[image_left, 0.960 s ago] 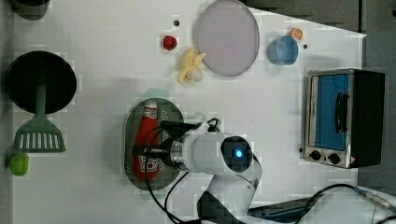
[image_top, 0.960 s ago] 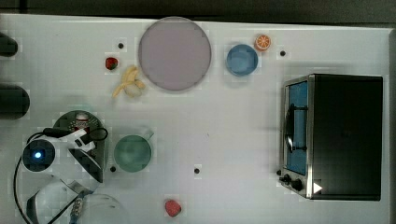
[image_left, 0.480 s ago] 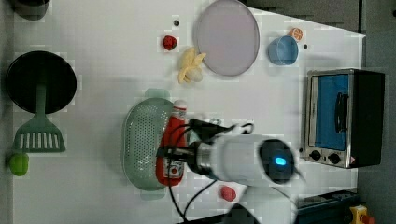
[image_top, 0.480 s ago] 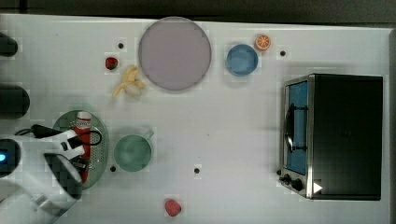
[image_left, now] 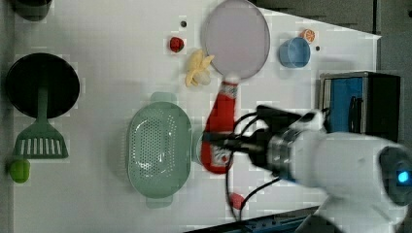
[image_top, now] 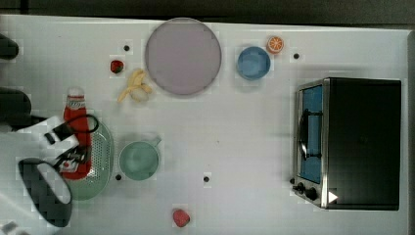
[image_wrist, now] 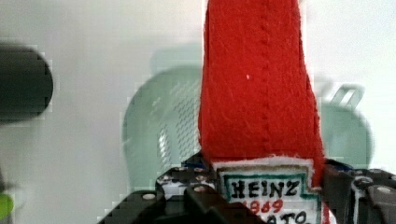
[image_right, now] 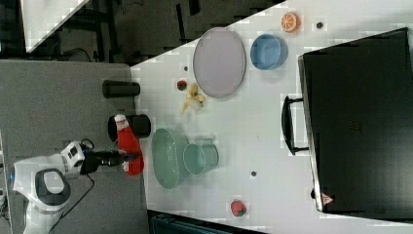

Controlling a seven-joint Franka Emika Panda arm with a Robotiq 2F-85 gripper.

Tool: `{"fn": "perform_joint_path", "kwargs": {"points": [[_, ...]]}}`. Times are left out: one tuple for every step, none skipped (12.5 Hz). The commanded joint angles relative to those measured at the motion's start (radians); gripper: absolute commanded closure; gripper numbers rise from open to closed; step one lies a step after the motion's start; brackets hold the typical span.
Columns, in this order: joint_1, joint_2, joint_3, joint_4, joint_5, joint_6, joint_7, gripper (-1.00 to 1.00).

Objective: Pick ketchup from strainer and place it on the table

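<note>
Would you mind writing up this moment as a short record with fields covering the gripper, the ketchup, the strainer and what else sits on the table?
gripper: jaws closed on the ketchup's labelled lower body
ketchup: lifted clear of the strainer, lying roughly level, white cap pointing away from the arm
strainer: on the table, nothing inside it in the left view
table: white, ketchup not yet set down
green cup: beside the strainer
other items: grey plate, banana, blue bowl, toaster oven
</note>
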Motion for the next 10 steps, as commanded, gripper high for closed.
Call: {"fn": "perform_joint_path", "kwargs": {"points": [[-0.120, 0.029, -0.138, -0.011, 0.010, -0.028, -0.202, -0.25], [-0.135, 0.029, -0.182, -0.014, 0.010, -0.028, -0.241, -0.25], [-0.147, 0.030, -0.227, -0.018, 0.010, -0.028, -0.280, -0.25], [-0.158, 0.030, -0.274, -0.026, 0.010, -0.028, -0.321, -0.25], [-0.168, 0.031, -0.323, -0.037, 0.009, -0.028, -0.361, -0.25], [-0.175, 0.031, -0.372, -0.053, 0.009, -0.026, -0.409, -0.25], [-0.179, 0.032, -0.418, -0.071, 0.009, -0.018, -0.455, -0.25], [-0.180, 0.033, -0.458, -0.092, 0.009, -0.003, -0.495, -0.25], [-0.181, 0.035, -0.491, -0.115, 0.009, 0.019, -0.518, -0.25], [-0.181, 0.040, -0.516, -0.141, 0.009, 0.044, -0.524, -0.25]]}}
